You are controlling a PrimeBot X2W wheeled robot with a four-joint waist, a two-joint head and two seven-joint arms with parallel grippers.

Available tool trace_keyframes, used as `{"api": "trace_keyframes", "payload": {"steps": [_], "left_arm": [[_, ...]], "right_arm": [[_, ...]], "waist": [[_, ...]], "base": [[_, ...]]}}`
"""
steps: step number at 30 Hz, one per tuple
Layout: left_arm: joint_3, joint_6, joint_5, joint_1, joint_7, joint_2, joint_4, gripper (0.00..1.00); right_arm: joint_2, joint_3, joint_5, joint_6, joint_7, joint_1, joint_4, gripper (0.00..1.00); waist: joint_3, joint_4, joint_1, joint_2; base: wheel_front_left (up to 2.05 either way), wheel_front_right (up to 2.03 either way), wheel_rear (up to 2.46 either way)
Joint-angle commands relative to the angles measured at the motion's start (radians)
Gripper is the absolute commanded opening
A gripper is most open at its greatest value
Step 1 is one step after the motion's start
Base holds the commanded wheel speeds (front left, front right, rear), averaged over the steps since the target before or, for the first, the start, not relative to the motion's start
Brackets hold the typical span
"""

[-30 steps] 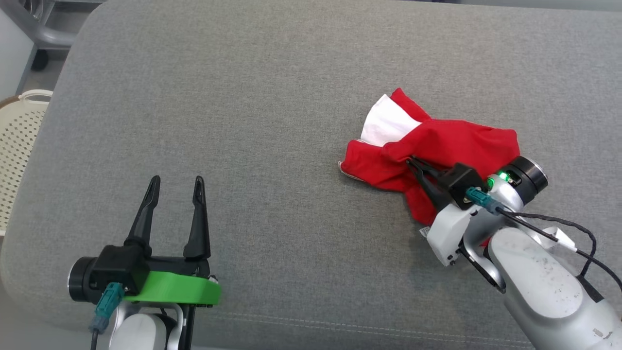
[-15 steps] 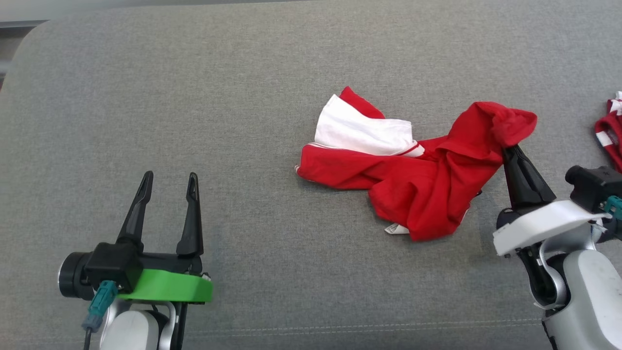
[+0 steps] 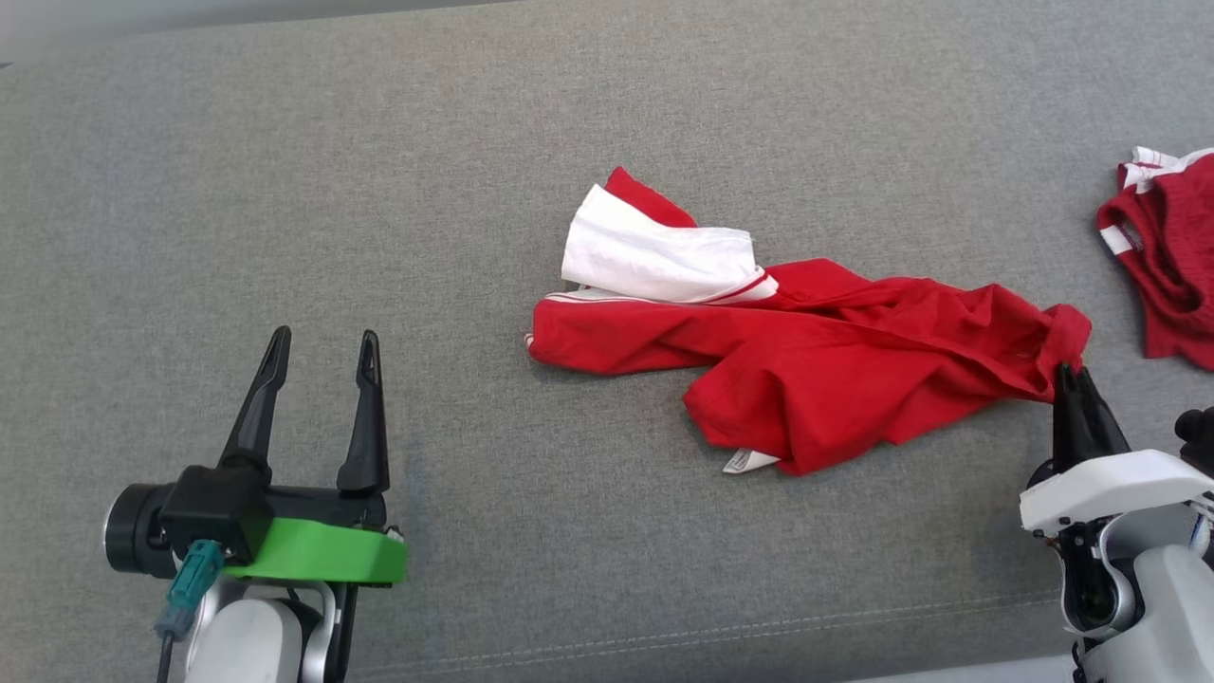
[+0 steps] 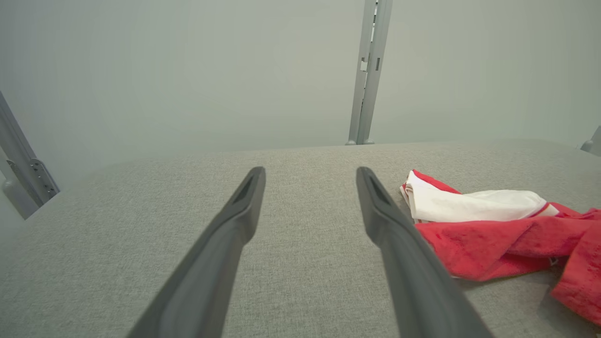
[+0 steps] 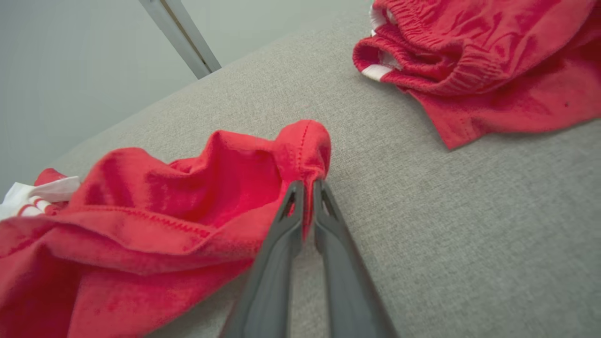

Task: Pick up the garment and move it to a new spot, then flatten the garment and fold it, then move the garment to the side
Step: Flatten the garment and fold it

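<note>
A red garment (image 3: 816,360) with a white panel lies crumpled and stretched sideways across the middle of the grey cushion (image 3: 474,142). My right gripper (image 3: 1064,372) at the lower right is shut on the garment's right edge; in the right wrist view the red hem (image 5: 300,150) is pinched between the two fingers of my right gripper (image 5: 305,185). My left gripper (image 3: 322,343) stands open at the lower left, well apart from the cloth, nothing between its fingers. In the left wrist view my left gripper (image 4: 310,176) points over the cushion, and the garment (image 4: 493,230) lies to its right.
A second red garment (image 3: 1162,256) with white trim lies at the right edge of the cushion, also in the right wrist view (image 5: 479,61). The cushion's front seam (image 3: 664,640) runs near the bottom. A grey post (image 4: 368,70) stands behind the cushion.
My right gripper has pulled the garment's edge rightward, stretching the cloth out. The head camera has also turned right, bringing the second red garment into view. The left gripper has stayed open.
</note>
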Motion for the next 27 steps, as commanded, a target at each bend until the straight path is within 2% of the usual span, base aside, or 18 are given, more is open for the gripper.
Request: {"api": "trace_keyframes", "payload": {"steps": [1,7,14,21,27], "left_arm": [[0.002,-0.001,0.008,-0.014,-0.001,0.003,-0.001,1.00],[0.005,0.004,0.007,-0.009,-0.001,0.016,-0.004,1.00],[0.009,0.018,0.003,0.006,0.004,0.026,-0.012,1.00],[0.006,0.022,-0.003,0.025,0.009,0.032,-0.017,1.00],[0.007,0.030,-0.009,0.047,0.009,0.033,-0.022,1.00]], "right_arm": [[-0.002,-0.002,0.011,0.000,-0.017,-0.019,0.010,1.00],[-0.018,-0.032,0.042,0.000,-0.078,-0.030,-0.030,1.00],[-0.027,-0.048,-0.064,0.000,-0.094,-0.012,-0.214,1.00],[-0.014,0.058,-0.187,0.000,-0.081,0.028,-0.373,1.00],[-0.004,0.153,-0.273,0.000,-0.042,0.095,-0.453,1.00]], "waist": [[0.000,-0.002,-0.0001,-0.0001],[-0.006,-0.012,-0.0001,-0.0001],[-0.029,-0.024,-0.0001,-0.0001],[-0.066,-0.023,-0.0001,-0.0001],[-0.091,-0.022,-0.0001,-0.0001]], "base": [[0.00,0.00,0.00],[0.00,0.00,0.00],[0.00,0.00,0.00],[0.00,0.00,0.00],[0.00,0.00,0.00]]}}
